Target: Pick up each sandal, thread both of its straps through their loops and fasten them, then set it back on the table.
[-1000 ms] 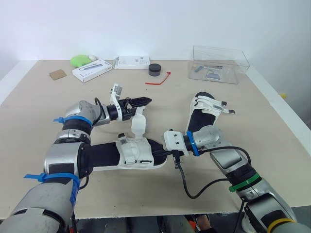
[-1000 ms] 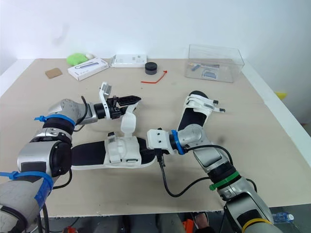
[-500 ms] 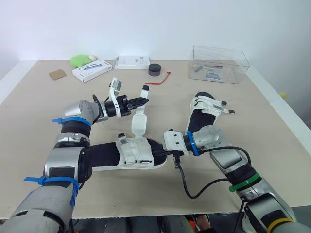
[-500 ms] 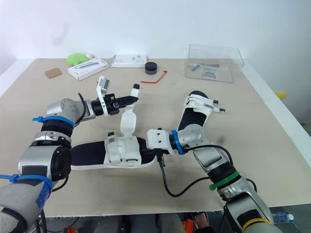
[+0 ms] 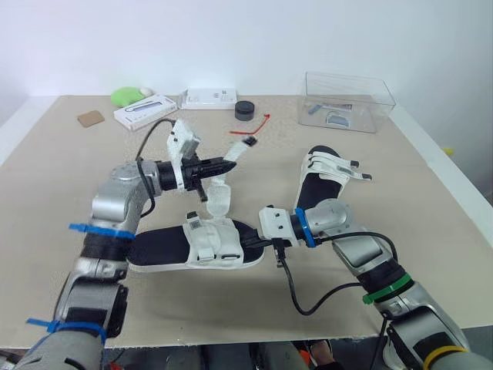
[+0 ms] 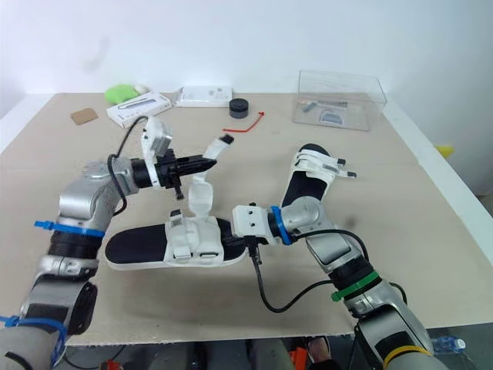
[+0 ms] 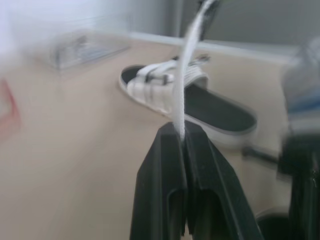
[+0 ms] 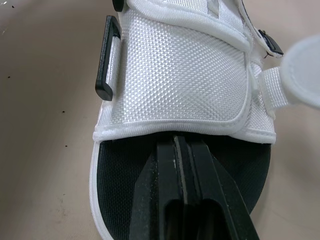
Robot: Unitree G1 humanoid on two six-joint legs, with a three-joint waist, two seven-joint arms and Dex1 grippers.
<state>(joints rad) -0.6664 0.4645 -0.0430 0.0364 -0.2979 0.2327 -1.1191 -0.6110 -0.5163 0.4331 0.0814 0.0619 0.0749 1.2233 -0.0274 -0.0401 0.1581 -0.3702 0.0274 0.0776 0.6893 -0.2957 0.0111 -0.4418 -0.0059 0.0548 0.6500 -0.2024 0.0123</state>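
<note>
Two black-soled sandals with white woven straps lie on the broad beige table. The near sandal lies flat with one wide flap standing up. The far sandal sits apart from it, out past its right end. At that same end the right gripper rests on the black footbed, fingers pressed together, possibly pinching the sole's edge. Above the near sandal's strapped part, the left gripper is clamped on a narrow white strap, which is held taut.
</note>
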